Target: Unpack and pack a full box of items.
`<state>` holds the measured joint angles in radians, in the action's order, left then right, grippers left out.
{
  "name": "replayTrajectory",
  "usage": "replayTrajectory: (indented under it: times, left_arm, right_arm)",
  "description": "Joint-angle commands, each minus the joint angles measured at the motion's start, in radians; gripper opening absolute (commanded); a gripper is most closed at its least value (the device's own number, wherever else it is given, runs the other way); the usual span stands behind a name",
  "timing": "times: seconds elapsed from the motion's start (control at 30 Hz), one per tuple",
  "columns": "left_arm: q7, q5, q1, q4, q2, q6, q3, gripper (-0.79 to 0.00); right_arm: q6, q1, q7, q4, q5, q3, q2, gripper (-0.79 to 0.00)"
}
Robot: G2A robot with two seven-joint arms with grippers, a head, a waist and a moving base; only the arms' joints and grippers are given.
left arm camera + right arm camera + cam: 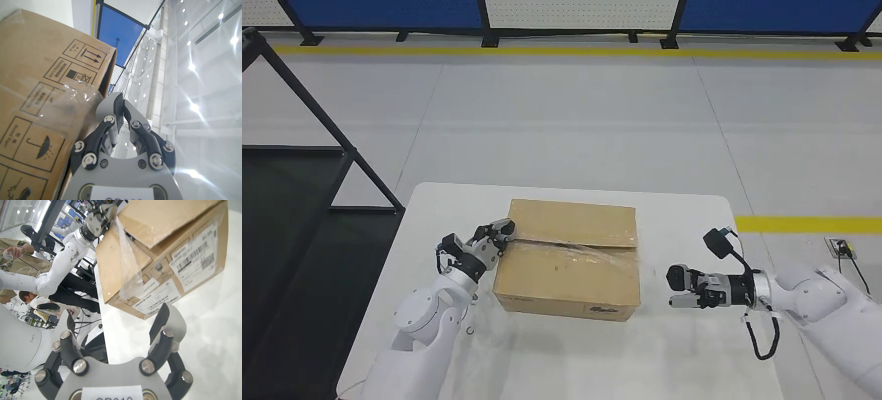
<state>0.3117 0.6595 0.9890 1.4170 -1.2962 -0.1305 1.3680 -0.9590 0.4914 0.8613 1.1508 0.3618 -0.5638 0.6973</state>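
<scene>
The cardboard box [567, 265] sits at the middle of the white table [692, 215], its top flaps down. In the right wrist view one flap stands a little proud of the other along the seam. A strip of clear tape [128, 256] runs along that seam, wrinkled and lifted off the cardboard, and its end hangs down over the side that carries white labels [192, 260]. On the opposite side, printed with handling symbols, we see more crumpled tape stuck to the board.

The left gripper [122, 100] is at the seam's end on that printed side, raised to the box's top edge, with its arm bent up from the table's near left. Its two pads [118, 108] are pressed together. We cannot tell whether the tape is caught between them.

The right gripper [675, 278] hangs low above the table just beside the labelled side, apart from the box. Its forearm lies nearly level, pointing at the box, and its fingers [160, 321] are spread wide with nothing between them.
</scene>
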Motion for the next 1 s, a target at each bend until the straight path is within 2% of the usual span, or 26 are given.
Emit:
replayTrajectory:
  times: [0.0,0.4,0.97]
  left_arm:
    - [0.000,-0.001,-0.001,-0.003,0.000,0.001,0.000,-0.739]
    - [-0.004,-0.008,-0.004,-0.010,-0.002,0.001,-0.003,-0.748]
    - [0.000,-0.010,0.008,0.000,-0.002,0.005,0.004,-0.745]
  right_arm:
    - [0.008,-0.012,0.008,0.016,0.006,0.031,-0.004,0.000]
    - [-0.053,-0.133,-0.053,0.041,0.017,0.214,0.006,0.000]
    - [-0.053,-0.232,-0.053,0.094,0.184,0.333,0.025,0.000]
